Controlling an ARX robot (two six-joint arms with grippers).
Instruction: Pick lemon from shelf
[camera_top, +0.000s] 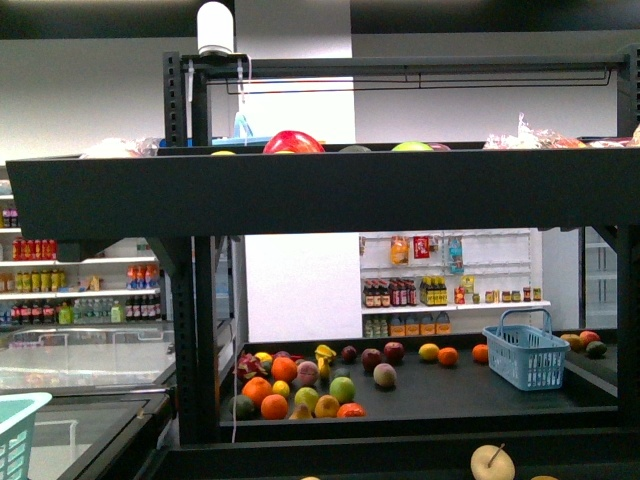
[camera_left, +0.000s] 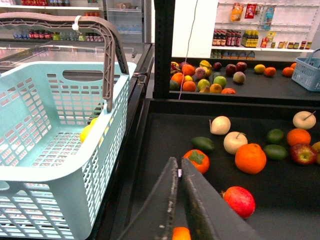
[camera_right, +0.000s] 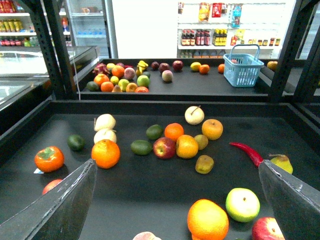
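The shelf (camera_top: 320, 190) is a black rack of wide trays. Its lower tray (camera_right: 150, 190) holds loose fruit. A yellow lemon-like fruit (camera_right: 195, 65) lies on the far tray (camera_top: 440, 395), seen also in the front view (camera_top: 429, 351). Another yellow fruit (camera_left: 87, 132) shows through the wall of the pale teal basket (camera_left: 50, 125). My left gripper (camera_left: 179, 162) is shut and empty, above the tray next to a persimmon (camera_left: 197, 160). My right gripper (camera_right: 176, 165) stands wide open over the tray, with an orange (camera_right: 207, 220) and a green apple (camera_right: 242, 204) between its fingers. Neither gripper shows in the front view.
A blue basket (camera_right: 242, 70) sits on the far tray. A red chilli (camera_right: 247, 151), a pear (camera_right: 281, 162), oranges and apples lie scattered on the near tray. Perforated posts (camera_right: 55, 50) stand at the tray corners. White wall shelves of bottles (camera_top: 450, 290) are behind.
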